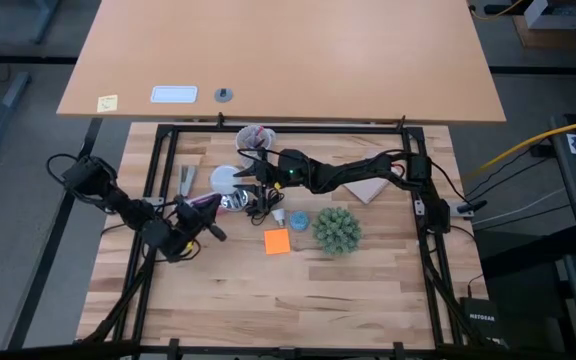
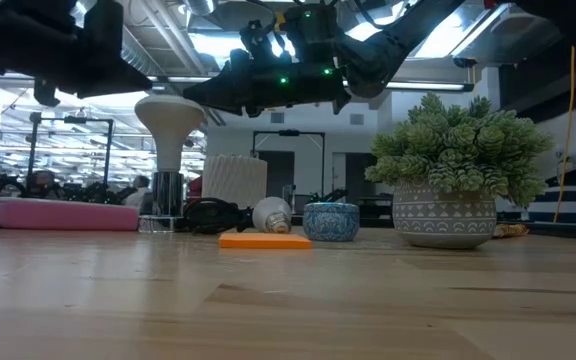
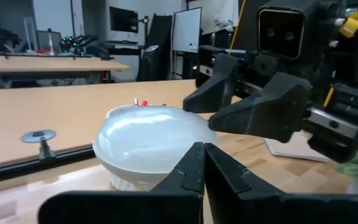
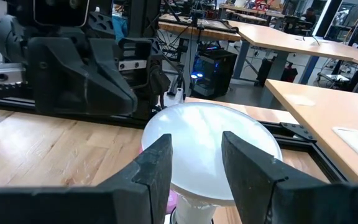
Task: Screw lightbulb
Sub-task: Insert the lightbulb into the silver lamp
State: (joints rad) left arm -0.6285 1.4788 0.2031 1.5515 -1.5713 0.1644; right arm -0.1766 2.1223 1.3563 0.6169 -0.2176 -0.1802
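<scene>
The lightbulb [image 2: 168,118] stands upright with its narrow base in the silver socket [image 2: 166,195] on the table. Its white dome also shows in the high view [image 1: 226,178], the left wrist view [image 3: 148,140] and the right wrist view [image 4: 197,134]. My right gripper [image 4: 196,163] is open. It is level with the dome on the bulb's right side [image 1: 251,172], its fingers close before the dome; I see no touch. My left gripper [image 3: 202,158] is shut and empty, just near-left of the bulb [image 1: 206,212] and pointing at it.
A second small bulb [image 2: 271,213] lies beside an orange sticky note [image 2: 264,240], a blue bowl [image 2: 330,220] and a potted plant [image 2: 443,205]. A pink flat thing [image 2: 58,214] lies on the left. A cup of pens [image 1: 256,135] stands behind the bulb.
</scene>
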